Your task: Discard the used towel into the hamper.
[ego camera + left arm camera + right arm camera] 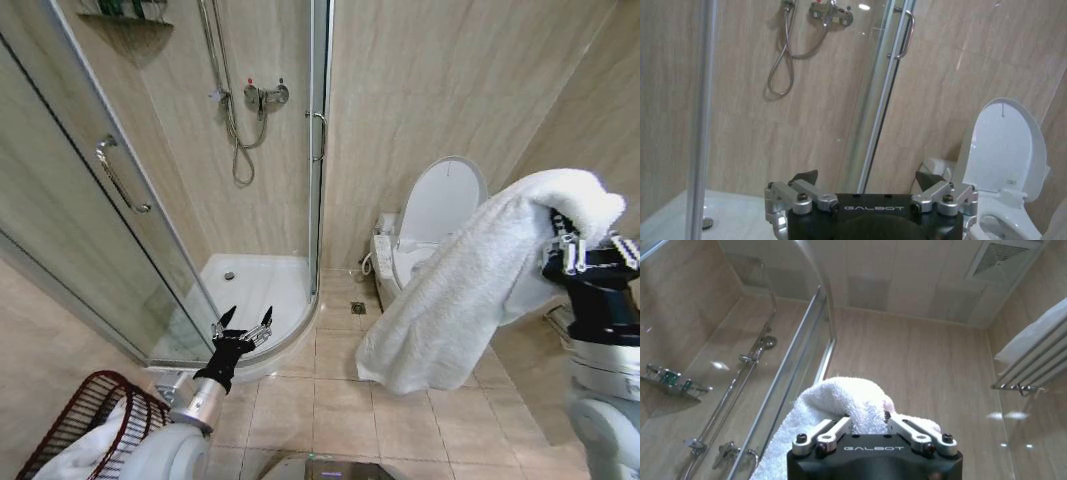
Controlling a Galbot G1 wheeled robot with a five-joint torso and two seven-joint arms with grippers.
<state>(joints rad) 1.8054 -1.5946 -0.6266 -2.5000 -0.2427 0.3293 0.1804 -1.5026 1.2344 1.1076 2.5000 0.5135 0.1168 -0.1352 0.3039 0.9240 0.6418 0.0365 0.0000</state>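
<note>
A white towel (470, 290) hangs from my right gripper (566, 240), which is raised at the right and shut on the towel's top end. In the right wrist view the towel (840, 405) bunches between the gripper (867, 424) fingers. The hamper (85, 415), a dark reddish-brown wire basket, stands on the floor at the lower left with some white cloth inside. My left gripper (243, 327) sits low just right of the hamper, open and empty, pointing toward the shower; the left wrist view shows the same gripper (867, 177) with its fingers spread.
A glass shower enclosure (170, 200) with a white tray (255, 285) fills the left. A white toilet (430, 225) with its lid up stands behind the towel. Tan tiled floor (330, 400) lies open between hamper and toilet. A wall towel rail (1033, 360) holds another towel.
</note>
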